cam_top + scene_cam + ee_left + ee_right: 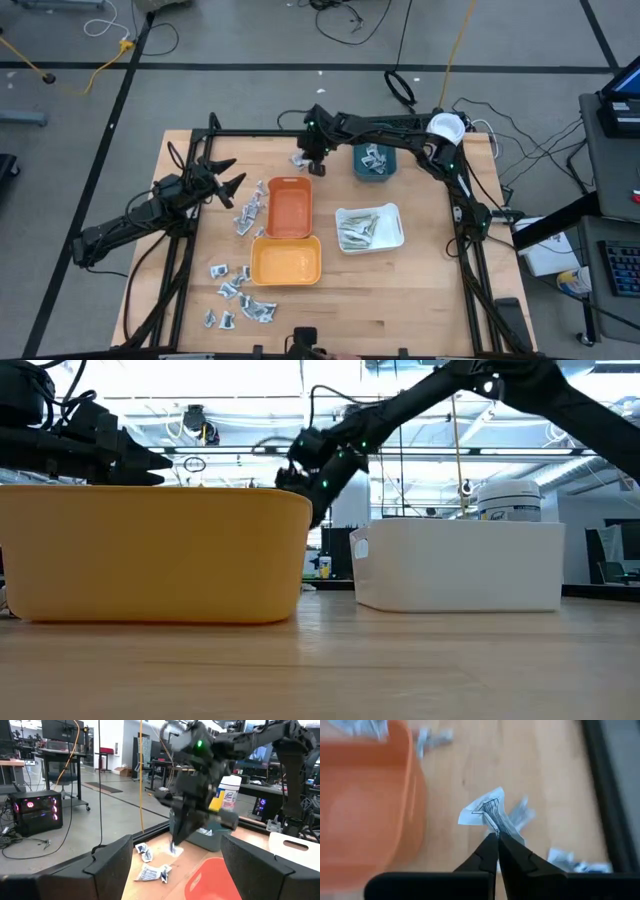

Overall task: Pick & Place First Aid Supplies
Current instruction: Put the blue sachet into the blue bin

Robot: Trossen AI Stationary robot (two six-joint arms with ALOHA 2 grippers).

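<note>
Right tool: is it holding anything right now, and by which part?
Yes. The right tool is shut on a silvery-white sachet, pinching it by one end; the rest sticks out past the fingertips. The left tool holds nothing.

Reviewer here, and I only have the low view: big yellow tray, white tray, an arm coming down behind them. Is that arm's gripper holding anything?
Observer: Yes. The right gripper is shut on a silvery-white sachet, seen from its wrist camera.
Operator: Where on the table is that?
Observer: At the far edge, just beyond the orange tray and left of the teal tray, in the high view.
Operator: And the other arm?
Observer: The left gripper hangs open at the table's left side, holding nothing.
Operator: Anything already sorted?
Observer: The white tray holds pale strips; the yellow tray looks empty.
</note>
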